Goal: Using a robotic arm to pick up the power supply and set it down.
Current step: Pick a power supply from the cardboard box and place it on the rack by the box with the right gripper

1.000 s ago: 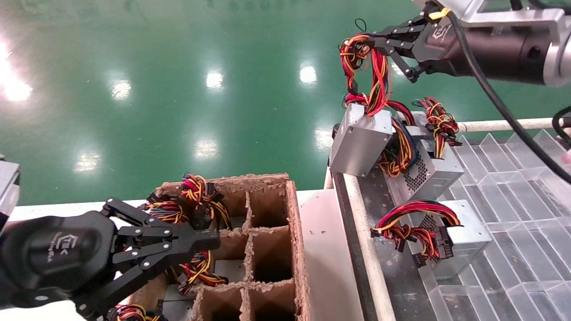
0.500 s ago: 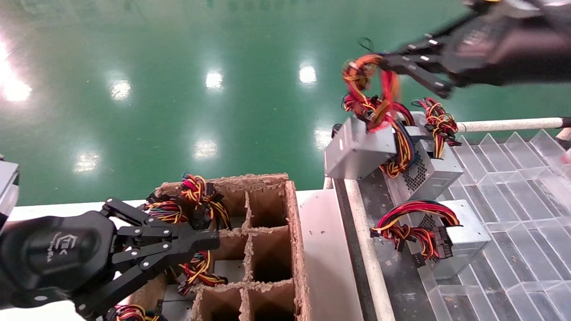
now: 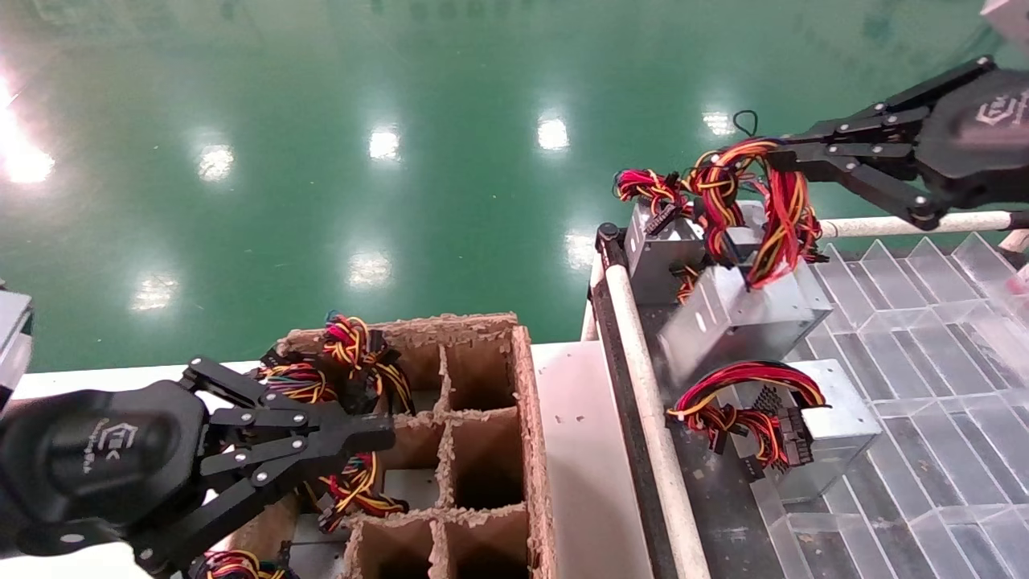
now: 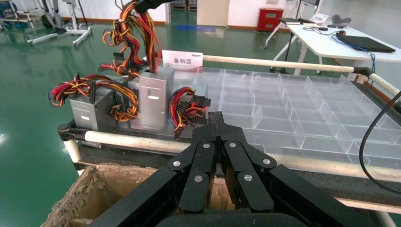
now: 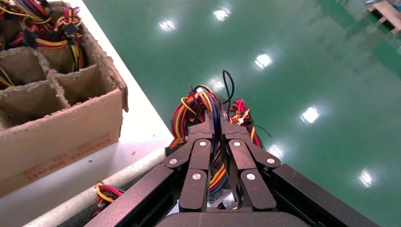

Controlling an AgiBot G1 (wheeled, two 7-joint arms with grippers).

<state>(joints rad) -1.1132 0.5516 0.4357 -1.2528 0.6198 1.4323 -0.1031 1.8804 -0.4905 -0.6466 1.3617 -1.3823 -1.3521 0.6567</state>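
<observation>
The power supply is a silver box hanging tilted by its red, yellow and black wire bundle. It hangs low over the black strip at the right table's near edge, between two other units. My right gripper is shut on the top loop of those wires, seen up close in the right wrist view. In the left wrist view the hanging box shows beyond the white rail. My left gripper is shut on nothing above the cardboard box, parked at the lower left.
A divided cardboard box holds several wired units at its left cells. Three more power supplies sit on the right table, one near and two far. A white rail edges the table, and clear plastic dividers cover it.
My right gripper has moved right with the wire bundle. The power supply moved right to a spot over the table among the other units. The left arm stayed still.
</observation>
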